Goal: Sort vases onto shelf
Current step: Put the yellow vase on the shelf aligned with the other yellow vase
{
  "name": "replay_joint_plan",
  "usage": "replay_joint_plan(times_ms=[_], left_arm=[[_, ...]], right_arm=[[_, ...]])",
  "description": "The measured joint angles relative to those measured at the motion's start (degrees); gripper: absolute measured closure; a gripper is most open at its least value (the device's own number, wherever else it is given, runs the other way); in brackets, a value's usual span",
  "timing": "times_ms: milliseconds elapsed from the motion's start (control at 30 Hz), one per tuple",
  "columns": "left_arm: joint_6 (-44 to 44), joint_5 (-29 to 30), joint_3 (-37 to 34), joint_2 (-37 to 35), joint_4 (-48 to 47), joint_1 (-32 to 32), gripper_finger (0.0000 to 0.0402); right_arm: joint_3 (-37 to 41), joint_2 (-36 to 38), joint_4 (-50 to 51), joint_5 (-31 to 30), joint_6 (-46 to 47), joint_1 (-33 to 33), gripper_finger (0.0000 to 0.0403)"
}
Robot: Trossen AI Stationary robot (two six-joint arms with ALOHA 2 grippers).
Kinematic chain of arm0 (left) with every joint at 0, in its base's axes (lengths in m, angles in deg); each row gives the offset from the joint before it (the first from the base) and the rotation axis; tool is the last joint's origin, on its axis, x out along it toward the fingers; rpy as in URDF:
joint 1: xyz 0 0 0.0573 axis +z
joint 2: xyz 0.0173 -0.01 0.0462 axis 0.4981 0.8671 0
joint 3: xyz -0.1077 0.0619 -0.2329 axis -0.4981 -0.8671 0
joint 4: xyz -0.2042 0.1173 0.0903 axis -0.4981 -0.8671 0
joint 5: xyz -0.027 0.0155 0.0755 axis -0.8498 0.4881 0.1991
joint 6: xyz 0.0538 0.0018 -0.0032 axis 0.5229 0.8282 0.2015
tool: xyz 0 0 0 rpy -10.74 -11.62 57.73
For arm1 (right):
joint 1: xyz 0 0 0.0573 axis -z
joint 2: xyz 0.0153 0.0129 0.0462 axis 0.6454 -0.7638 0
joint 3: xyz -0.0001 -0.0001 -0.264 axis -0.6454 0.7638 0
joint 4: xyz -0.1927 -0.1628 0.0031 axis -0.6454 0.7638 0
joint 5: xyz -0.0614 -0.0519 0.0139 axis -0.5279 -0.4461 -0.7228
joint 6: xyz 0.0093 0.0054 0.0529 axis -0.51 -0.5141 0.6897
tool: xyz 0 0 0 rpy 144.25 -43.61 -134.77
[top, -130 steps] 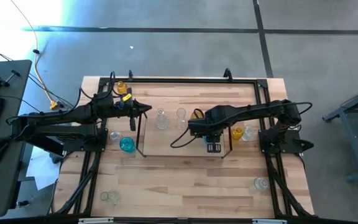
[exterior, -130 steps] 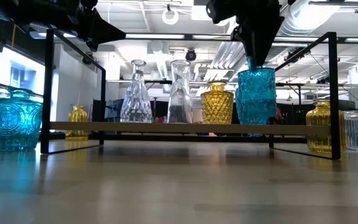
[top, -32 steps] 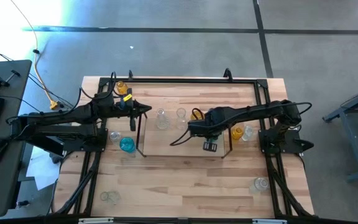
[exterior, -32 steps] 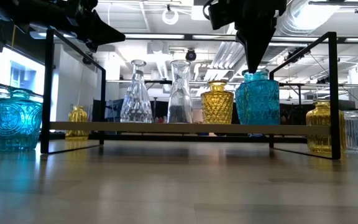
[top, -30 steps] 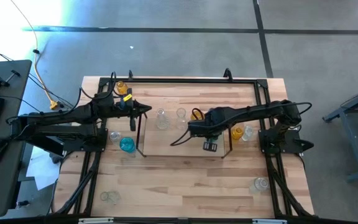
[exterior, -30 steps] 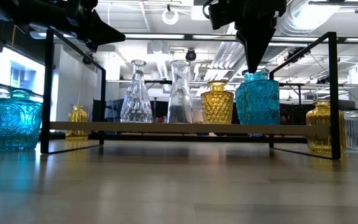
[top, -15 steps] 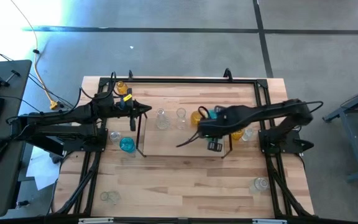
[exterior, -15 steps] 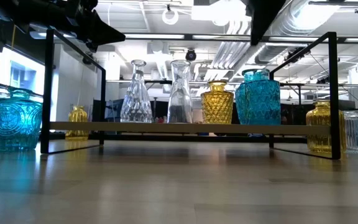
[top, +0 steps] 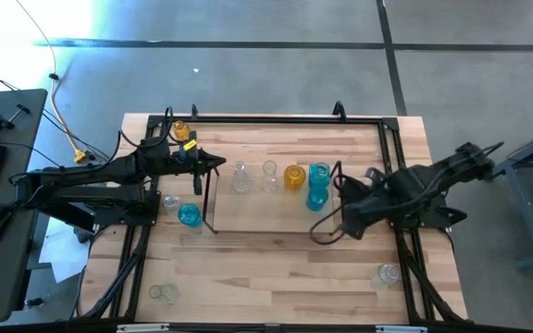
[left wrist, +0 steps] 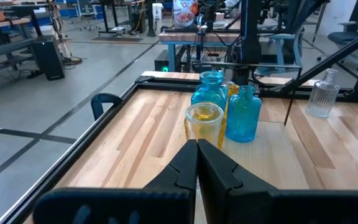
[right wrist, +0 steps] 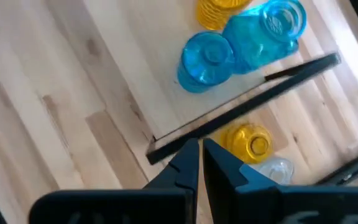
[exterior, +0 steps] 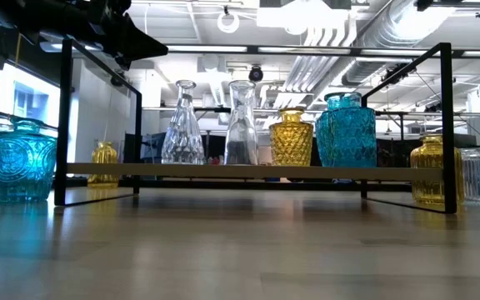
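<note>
Right fingers [right wrist: 201,149] pressed together above faceted turquoise glass vase [right wrist: 272,28].

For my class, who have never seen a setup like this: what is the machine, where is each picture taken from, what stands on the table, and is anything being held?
It is a robot with two dark arms at a wooden table. One picture looks straight down; one looks level across the tabletop; two come from cameras on the arms' wrists. Each arm ends in a two-finger tool. The left tool is by the shelf's left end; the right tool is by its right end. Both are shut and hold nothing. On the shelf stand two clear vases, a yellow vase and a blue vase. More vases stand on the table around it, such as another blue one.
</note>
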Motion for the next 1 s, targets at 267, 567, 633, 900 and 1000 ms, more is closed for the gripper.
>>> replay_joint_plan(times_ms=[267, 567, 633, 900, 1000], left_arm=[[-1.6, 0.2, 0.0, 0.0, -0.1, 0.0, 0.0401], [-2.6, 9.2, 6.9, 0.0, -13.7, 2.7, 0.0401], [-2.7, 9.9, 10.4, 0.1, -20.2, 5.3, 0.0401], [-2.9, 10.6, 27.5, 8.9, -51.4, 22.8, 0.0401], [0.9, 10.0, 32.3, 15.5, -57.6, 28.9, 0.0401]], right_arm=[[17.6, 10.0, -10.6, 0.0, 4.3, -1.3, 0.0394], [19.7, 19.2, -12.5, -7.9, 0.6, -1.6, 0.0394], [19.7, 20.5, -12.6, -9.7, -0.8, -1.6, 0.0394], [19.7, 21.9, -15.4, -13.5, -10.5, -0.6, 0.0394], [19.7, 21.9, -17.8, -13.5, -14.6, -0.1, 0.0394]])
